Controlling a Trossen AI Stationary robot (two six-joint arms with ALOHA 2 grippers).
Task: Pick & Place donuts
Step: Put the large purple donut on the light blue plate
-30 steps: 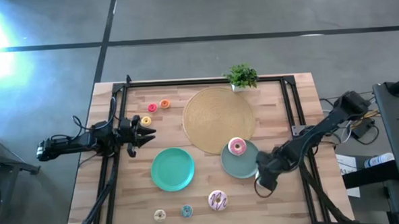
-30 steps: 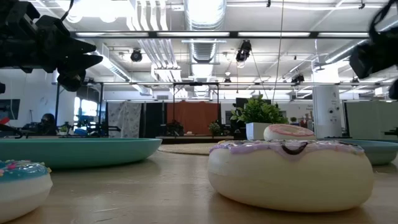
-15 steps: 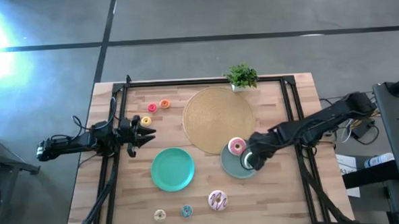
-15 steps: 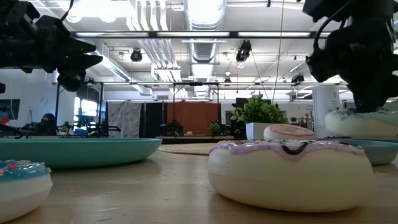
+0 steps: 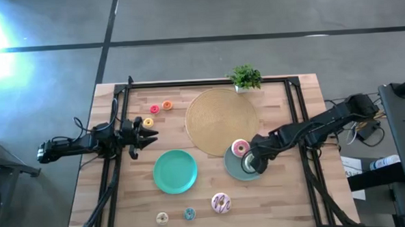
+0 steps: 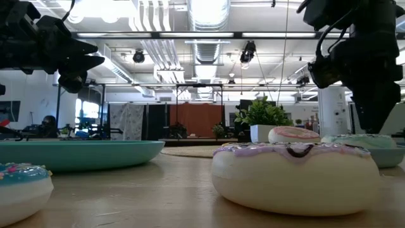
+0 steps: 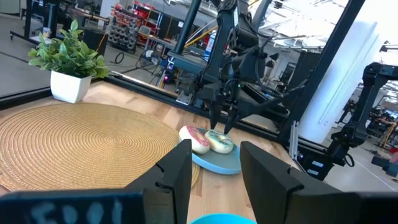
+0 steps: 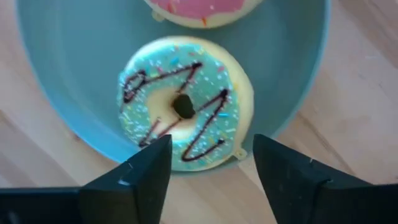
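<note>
From above, the right gripper hangs over the round grey-blue plate, with the pink-iced ring donut lying on the plate's far edge just beside it. The left gripper waits near the table's left side, close to the small yellow mini donut. A white donut with purple icing lies near the front edge, well apart from both arms.

At table height, the right gripper stands directly above the green-iced ring donut, which rests on the grey-blue plate; I cannot tell whether the fingers touch it. The pink-iced donut sits beside it.

In the left wrist view, the left gripper has its fingers spread with nothing between them. Beyond, the right gripper points down at the green-iced donut, which lies close beside the pink one on the plate.

In the right wrist view, the right gripper is spread wide, its fingers straddling the near rim of the green-iced donut, which lies flat on the plate and is not gripped.
</note>
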